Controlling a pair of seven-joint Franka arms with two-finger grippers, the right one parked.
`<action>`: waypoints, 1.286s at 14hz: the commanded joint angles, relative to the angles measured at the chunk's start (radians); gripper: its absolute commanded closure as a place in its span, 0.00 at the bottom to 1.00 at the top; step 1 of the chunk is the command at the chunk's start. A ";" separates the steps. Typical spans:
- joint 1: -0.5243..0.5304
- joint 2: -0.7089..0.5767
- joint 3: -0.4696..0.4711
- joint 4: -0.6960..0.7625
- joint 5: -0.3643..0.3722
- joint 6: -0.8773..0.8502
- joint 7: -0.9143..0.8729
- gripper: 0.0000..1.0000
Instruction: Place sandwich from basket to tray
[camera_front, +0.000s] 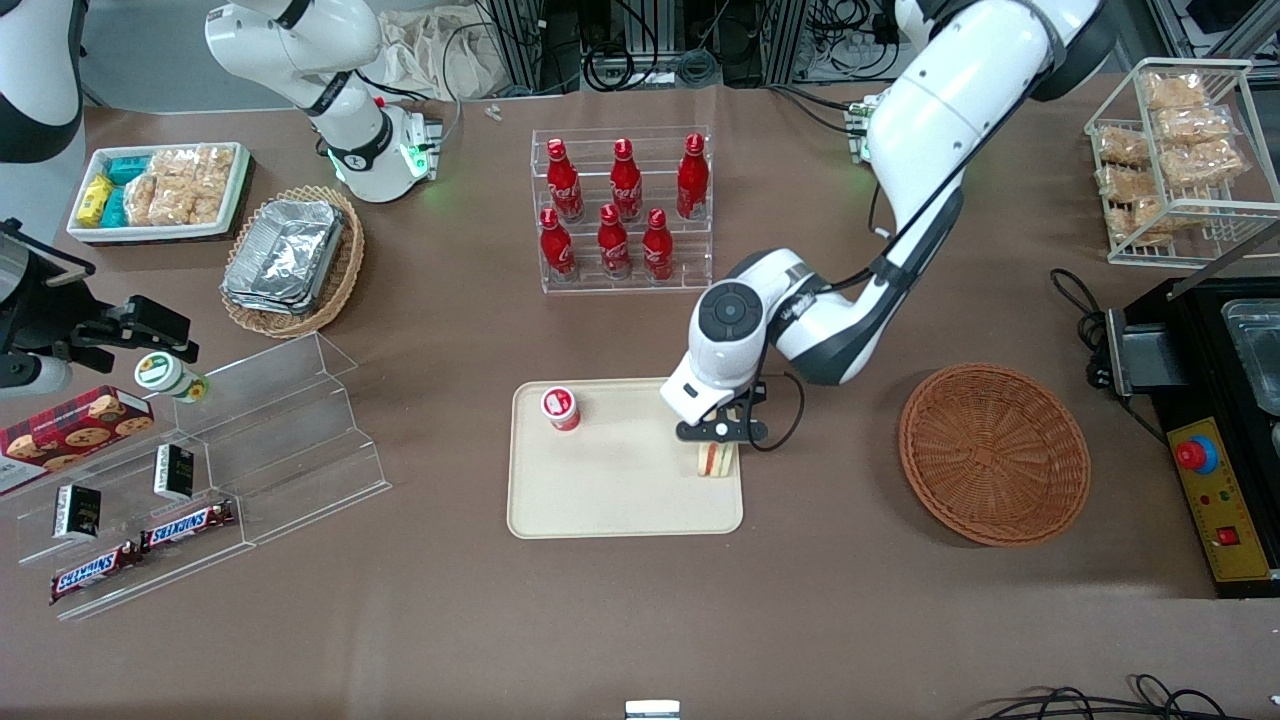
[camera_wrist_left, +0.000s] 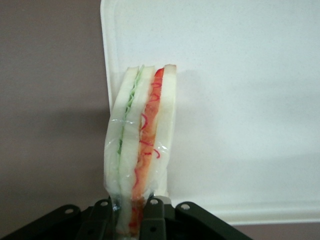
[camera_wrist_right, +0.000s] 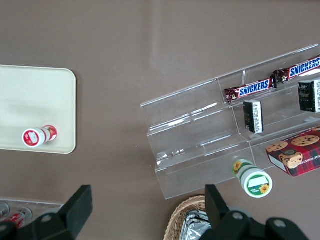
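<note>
On the brown worktop, a small red-and-white lidded cup (camera_front: 561, 408) stands at one corner of the flat cream rectangular plastic tray (camera_front: 600, 490). At the tray's edge toward the working arm, the black two-finger gripper (camera_front: 722, 437) is closed on the clear-wrapped triangular white-bread sandwich (camera_front: 716, 459), held upright on its edge; the wrist hides its upper part. The round reddish-brown wicker basket (camera_front: 994, 452) lies nearby.

The brown table (camera_front: 640, 620) carries the tray (camera_front: 600, 500), the basket (camera_front: 995, 452) and a bottle rack (camera_front: 625, 210).
</note>
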 joint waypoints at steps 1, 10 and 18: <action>-0.006 0.013 0.002 0.024 0.020 0.012 -0.021 0.09; 0.061 -0.298 0.002 0.069 -0.073 -0.255 -0.094 0.00; 0.219 -0.447 -0.003 0.083 -0.218 -0.428 0.157 0.00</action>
